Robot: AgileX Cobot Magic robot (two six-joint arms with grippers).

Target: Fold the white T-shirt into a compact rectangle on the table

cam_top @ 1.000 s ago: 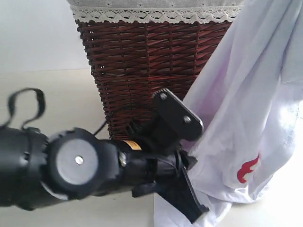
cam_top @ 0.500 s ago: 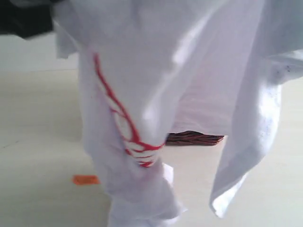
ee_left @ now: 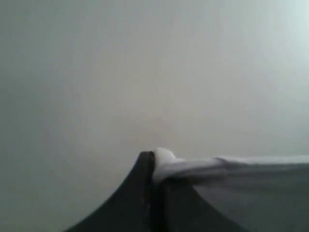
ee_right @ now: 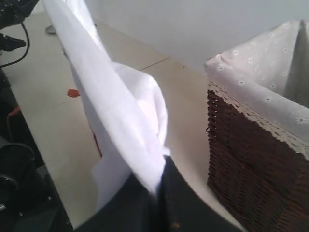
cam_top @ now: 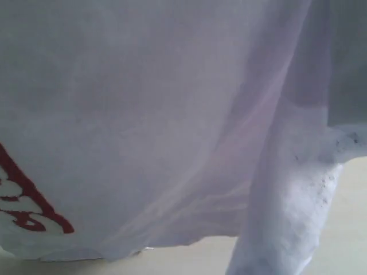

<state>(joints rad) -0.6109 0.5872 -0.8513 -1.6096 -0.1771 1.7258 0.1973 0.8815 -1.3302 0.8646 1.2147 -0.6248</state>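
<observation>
The white T-shirt [cam_top: 172,114] hangs close in front of the exterior view and fills nearly all of it. Part of its red-outlined lettering [cam_top: 23,200] shows at the lower left. Only a strip of the pale table [cam_top: 189,258] shows under the hem. My left gripper [ee_left: 155,164] is shut on a bunched edge of the T-shirt [ee_left: 193,166], held up against a blank wall. My right gripper [ee_right: 159,186] is shut on another edge of the T-shirt [ee_right: 111,111], which stretches away from it and hangs above the table [ee_right: 53,125]. Neither gripper shows in the exterior view.
A dark brown wicker basket [ee_right: 251,169] with a grey floral, lace-trimmed liner [ee_right: 270,92] stands on the table close to my right gripper. A small orange scrap [ee_right: 72,93] lies on the tabletop. Dark equipment and cables [ee_right: 14,159] sit beyond the table's edge.
The shirt has swung much nearer the exterior camera and now covers almost everything. The basket and the black arm seen a second ago are hidden behind the cloth.
</observation>
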